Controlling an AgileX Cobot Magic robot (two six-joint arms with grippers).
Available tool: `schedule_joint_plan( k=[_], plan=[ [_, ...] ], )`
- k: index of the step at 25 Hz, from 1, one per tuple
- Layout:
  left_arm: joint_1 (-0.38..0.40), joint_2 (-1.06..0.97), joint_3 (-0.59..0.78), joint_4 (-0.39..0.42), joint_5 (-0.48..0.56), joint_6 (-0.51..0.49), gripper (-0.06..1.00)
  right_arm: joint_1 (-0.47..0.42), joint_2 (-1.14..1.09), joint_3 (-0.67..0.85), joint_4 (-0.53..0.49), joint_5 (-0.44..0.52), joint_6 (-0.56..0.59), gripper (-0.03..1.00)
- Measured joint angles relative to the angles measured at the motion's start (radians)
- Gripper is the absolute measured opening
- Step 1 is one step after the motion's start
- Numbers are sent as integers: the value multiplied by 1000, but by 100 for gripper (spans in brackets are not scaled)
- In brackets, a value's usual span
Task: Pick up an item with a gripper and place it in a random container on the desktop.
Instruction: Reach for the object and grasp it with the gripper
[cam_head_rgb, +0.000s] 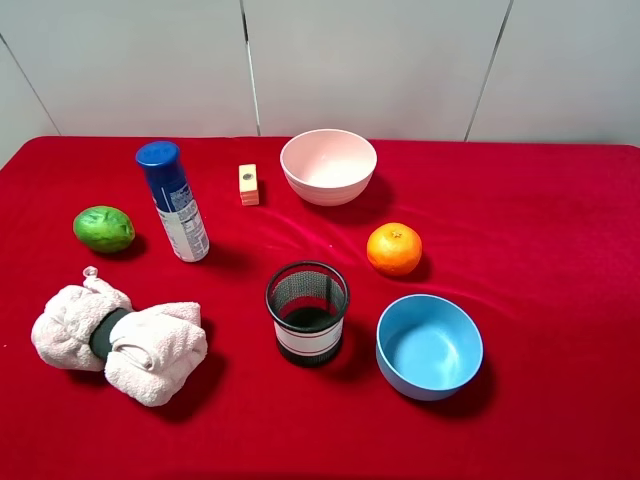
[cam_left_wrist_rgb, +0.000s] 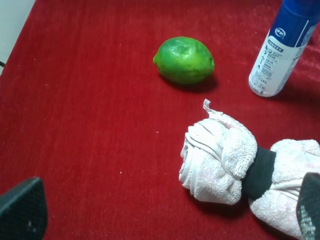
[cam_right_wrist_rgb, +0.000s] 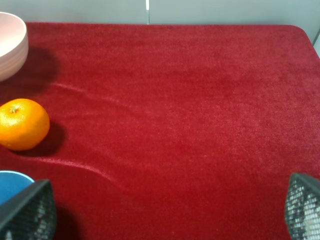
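The orange (cam_head_rgb: 394, 249) sits on the red cloth of the desktop (cam_head_rgb: 540, 220), right of centre. It also shows in the right wrist view (cam_right_wrist_rgb: 22, 124). The pale pink bowl (cam_head_rgb: 328, 166) stands empty behind it and shows at the edge of the right wrist view (cam_right_wrist_rgb: 10, 45). Neither arm shows in the exterior high view. My left gripper (cam_left_wrist_rgb: 166, 205) is open and empty, with both fingertips high over the cloth. My right gripper (cam_right_wrist_rgb: 165, 210) is open and empty, with both fingertips (cam_right_wrist_rgb: 27, 210) showing, apart from the orange.
A green lime (cam_head_rgb: 104, 228), a blue spray can (cam_head_rgb: 173, 200) and a rolled white towel (cam_head_rgb: 120, 338) are on the left. A black mesh cup (cam_head_rgb: 307, 312) and a light blue bowl (cam_head_rgb: 429, 346) stand in front. A small yellow block (cam_head_rgb: 248, 184) is beside the pink bowl.
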Motion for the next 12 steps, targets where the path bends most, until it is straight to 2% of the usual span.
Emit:
schedule_joint_plan(
  k=[12],
  plan=[
    [0, 0, 0, 0, 0, 0, 99, 0, 0, 0, 0, 0, 0, 69]
  ],
)
